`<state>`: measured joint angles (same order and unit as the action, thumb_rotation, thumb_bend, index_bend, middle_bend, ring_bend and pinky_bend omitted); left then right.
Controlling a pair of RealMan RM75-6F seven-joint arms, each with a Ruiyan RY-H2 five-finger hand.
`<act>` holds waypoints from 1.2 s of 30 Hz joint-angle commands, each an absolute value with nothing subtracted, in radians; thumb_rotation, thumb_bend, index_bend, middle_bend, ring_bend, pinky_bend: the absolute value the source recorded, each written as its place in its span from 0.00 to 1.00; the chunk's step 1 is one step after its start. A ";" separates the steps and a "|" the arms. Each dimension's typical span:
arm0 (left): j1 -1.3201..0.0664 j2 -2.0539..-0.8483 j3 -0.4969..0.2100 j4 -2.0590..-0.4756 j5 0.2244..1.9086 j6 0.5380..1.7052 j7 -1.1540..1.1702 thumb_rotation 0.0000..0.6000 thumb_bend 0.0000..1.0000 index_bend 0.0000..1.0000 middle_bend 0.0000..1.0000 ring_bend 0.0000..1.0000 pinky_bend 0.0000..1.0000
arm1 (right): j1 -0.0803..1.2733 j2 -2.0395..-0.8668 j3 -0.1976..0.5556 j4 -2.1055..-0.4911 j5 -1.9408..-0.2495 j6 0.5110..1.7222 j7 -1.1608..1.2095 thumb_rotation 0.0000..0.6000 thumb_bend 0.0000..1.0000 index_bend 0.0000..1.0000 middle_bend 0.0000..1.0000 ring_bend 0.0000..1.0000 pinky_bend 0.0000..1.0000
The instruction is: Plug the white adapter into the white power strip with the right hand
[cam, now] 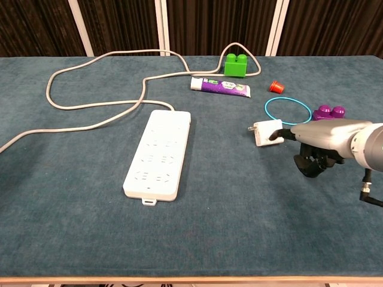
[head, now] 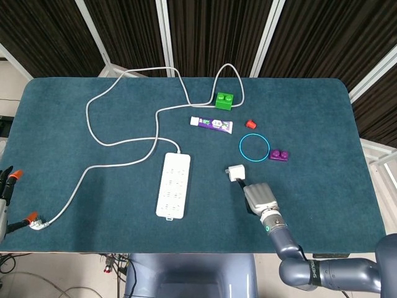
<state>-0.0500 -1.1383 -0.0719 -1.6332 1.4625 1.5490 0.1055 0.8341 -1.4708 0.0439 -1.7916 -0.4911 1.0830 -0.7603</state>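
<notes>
The white adapter [head: 234, 172] [cam: 266, 132] lies right of the white power strip [head: 173, 185] [cam: 158, 153], tipped up on one edge with its prongs pointing left toward the strip. My right hand [head: 260, 197] [cam: 320, 145] is just right of it and nearer me. A dark fingertip [cam: 277, 134] touches the adapter's right edge, and the other fingers curl under the palm. My left hand [head: 7, 184] shows only at the table's left edge, fingers apart and holding nothing.
The strip's grey cable [head: 124, 139] loops across the left and back of the table. Behind the adapter lie a blue ring [head: 254, 148], a purple brick [head: 279, 155], a small red cap [head: 250, 124], a toothpaste tube [head: 211, 124] and a green brick [head: 224, 99].
</notes>
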 commanded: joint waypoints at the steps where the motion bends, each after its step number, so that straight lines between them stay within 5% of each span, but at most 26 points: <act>1: -0.050 -1.139 -0.071 -1.634 1.464 1.549 0.107 1.00 0.10 0.12 0.00 0.00 0.00 | 0.830 -1.463 0.040 -1.798 -0.493 1.084 -0.755 1.00 0.82 0.14 0.83 0.87 0.80; 36: -0.045 -1.140 -0.074 -1.637 1.462 1.560 0.116 1.00 0.10 0.12 0.00 0.00 0.00 | 0.840 -1.355 0.098 -1.812 -0.445 1.082 -0.706 1.00 0.82 0.15 0.83 0.87 0.80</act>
